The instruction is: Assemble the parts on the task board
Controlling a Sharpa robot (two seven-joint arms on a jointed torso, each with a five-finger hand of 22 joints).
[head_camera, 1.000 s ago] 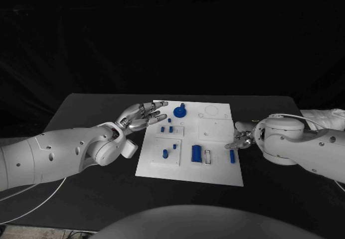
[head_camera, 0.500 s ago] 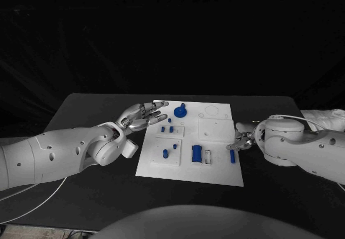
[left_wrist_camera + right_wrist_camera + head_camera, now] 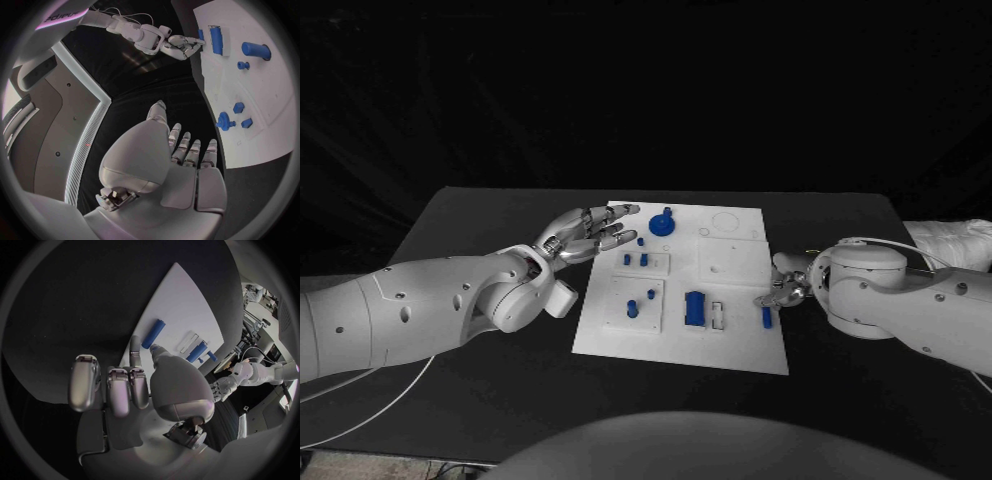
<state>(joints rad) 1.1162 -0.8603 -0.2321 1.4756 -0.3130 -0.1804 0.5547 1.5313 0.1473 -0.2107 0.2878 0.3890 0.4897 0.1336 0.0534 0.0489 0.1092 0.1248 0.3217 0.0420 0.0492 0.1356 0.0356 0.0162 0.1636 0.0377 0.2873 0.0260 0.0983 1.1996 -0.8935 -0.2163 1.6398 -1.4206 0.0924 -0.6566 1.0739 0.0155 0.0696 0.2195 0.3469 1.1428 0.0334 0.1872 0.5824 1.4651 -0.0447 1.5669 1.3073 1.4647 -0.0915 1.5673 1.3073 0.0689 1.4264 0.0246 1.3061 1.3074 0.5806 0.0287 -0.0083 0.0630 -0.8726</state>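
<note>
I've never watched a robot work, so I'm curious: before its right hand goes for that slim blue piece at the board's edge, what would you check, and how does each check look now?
1. Right hand free to grasp: ok, its fingers hold nothing.
2. Slim blue part reachable: ok, it lies flat by the task board edge, just beside that hand.
3. Contact already made: cannot tell; the fingers sit close to the part.
4. Left hand out of the way: ok, it is open, at the board's opposite edge.
5. Other blue parts: ok, none lies between hand and part.
</note>
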